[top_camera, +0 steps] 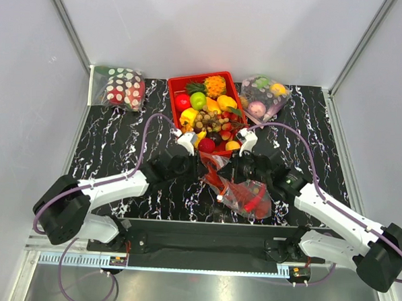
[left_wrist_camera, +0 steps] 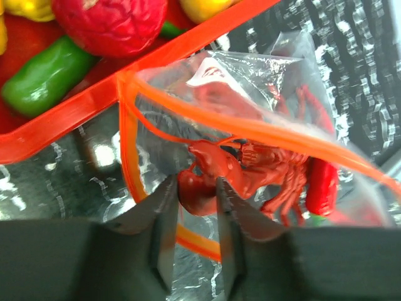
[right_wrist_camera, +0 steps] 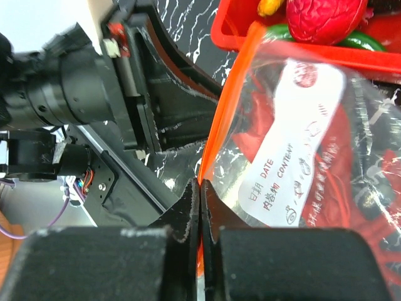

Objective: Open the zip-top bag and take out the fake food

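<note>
We see the zip-top bag (top_camera: 242,193) lying just on the near side of the red tray (top_camera: 171,89), red fake food (top_camera: 257,206) inside it. The left gripper (top_camera: 205,167) and right gripper (top_camera: 228,170) meet at the bag's edge nearest the tray.

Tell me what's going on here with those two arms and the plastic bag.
The right gripper is shut on the orange zip edge of the zip-top bag, holding it up just in front of the red tray of fruit. The left gripper is at the bag's open mouth, its fingers pinching the front claw of the red lobster. The lobster and a red chili are both inside the bag; nothing is out yet.
</note>
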### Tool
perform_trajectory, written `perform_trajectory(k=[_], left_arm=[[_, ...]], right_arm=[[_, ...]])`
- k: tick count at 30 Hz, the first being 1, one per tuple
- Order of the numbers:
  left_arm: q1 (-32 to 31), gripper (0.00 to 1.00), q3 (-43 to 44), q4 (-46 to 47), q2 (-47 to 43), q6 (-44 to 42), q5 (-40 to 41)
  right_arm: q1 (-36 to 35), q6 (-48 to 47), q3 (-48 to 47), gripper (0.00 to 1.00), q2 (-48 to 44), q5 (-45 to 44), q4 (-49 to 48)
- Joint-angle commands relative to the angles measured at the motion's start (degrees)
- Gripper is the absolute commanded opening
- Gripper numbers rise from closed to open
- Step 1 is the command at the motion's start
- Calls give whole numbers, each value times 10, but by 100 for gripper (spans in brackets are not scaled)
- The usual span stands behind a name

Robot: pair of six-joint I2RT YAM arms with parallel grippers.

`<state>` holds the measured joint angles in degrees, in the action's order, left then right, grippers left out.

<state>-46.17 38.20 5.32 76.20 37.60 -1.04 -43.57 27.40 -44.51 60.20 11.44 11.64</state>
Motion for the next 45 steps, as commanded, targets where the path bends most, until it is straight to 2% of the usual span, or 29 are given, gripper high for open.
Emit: perform_trajectory(k=[1,5,8,17,26,32,35,36,39,40,43,45], left_arm=[[-2,20,-4,55,13,-3,-22],[-2,6,-10,70,18,0,-33],[-2,0,-16,68,9,-2,-34],[3,0,-43,36,-67,-29,-20],[22,0,-66,-12,-136,-53,8],[34,0,-72,-17,-137,-61,17],[34,0,-73,-13,-124,-60,13],[35,0,-73,-13,-121,-61,13],[35,0,-73,-15,-124,-64,17],[35,0,-73,-19,-127,-68,20],[39,0,-80,-25,-134,-69,29],[41,0,-88,-22,-135,-69,26]], right_arm=[[-8,8,0,0,-9,5,-51],[-8,2,7,0,-6,-5,-45],[-8,1,14,0,-11,-32,-40],[-8,1,15,0,-15,-143,10],[-8,-7,7,0,-20,-174,38],[-8,-7,6,0,-39,-182,51],[-8,4,-8,21,-39,-205,69],[-8,4,-12,34,-40,-210,79],[-7,1,-24,50,-52,-240,102],[-7,2,-32,60,-56,-243,107],[-6,4,-50,77,-72,-248,114],[-6,0,-54,81,-70,-274,120]])
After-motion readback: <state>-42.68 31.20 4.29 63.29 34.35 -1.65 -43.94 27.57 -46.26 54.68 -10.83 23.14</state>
